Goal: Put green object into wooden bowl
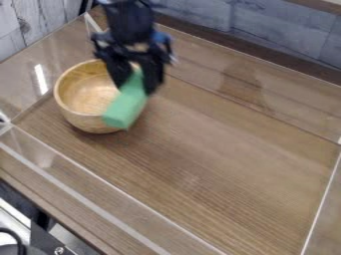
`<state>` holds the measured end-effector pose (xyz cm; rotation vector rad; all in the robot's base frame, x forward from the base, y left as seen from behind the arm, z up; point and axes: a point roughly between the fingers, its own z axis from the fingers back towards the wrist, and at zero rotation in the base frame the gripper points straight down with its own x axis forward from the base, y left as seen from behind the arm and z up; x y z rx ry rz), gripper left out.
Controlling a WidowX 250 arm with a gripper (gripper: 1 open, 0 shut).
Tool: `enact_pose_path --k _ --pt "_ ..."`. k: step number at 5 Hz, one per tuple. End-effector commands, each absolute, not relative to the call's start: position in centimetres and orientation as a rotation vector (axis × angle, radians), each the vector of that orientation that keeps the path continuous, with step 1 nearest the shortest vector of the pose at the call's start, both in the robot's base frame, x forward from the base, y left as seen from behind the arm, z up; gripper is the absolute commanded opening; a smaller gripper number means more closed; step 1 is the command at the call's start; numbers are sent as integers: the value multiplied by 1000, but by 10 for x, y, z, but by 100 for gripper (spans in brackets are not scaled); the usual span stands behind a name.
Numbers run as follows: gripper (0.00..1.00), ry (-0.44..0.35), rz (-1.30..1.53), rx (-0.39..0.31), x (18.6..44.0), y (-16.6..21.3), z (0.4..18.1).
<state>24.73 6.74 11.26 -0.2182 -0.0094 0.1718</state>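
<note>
Camera view looks down across a brown wood-grain tabletop [226, 149] walled on its sides by clear panels, the picture a little blurred around the arm. At upper left the black gripper [132, 72] points almost straight down and is clamped on the upper end of the green object [128, 104], which hangs from it clear of the tabletop. The block's long axis runs steeply downward and slightly toward the lower left, its free lower end showing against the right-hand rim of the wooden bowl [78, 98]. Whether that end touches the rim or passes in front of it cannot be told from this one angle.

What the coming move turns on is this offset: the bowl's hollow lies to the left of the gripper, while the block is at the rim, not yet over the middle. My judgement is that the load needs to travel further left, high enough for its lower end to clear the thick wall, before letting go.

The block is a plain, matte, bright green slab, flat and elongated with squared edges. The bowl is round and deep, light tan wood with visible grain and thick walls, and its inside looks empty. Since the block seems about as long as the hollow is wide, it may end up leaning on the wall.
</note>
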Motion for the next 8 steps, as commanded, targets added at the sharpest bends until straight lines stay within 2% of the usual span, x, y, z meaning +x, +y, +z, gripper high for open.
enact_pose_path --k 1,3,5,7,8 --pt "0 -66 232 -194 253 95 126" --pt "0 -75 349 -183 257 109 125" --pt "0 -60 197 -185 253 100 123" --pt "0 -61 208 -182 254 105 98" --pt "100 -63 245 -181 254 103 106"
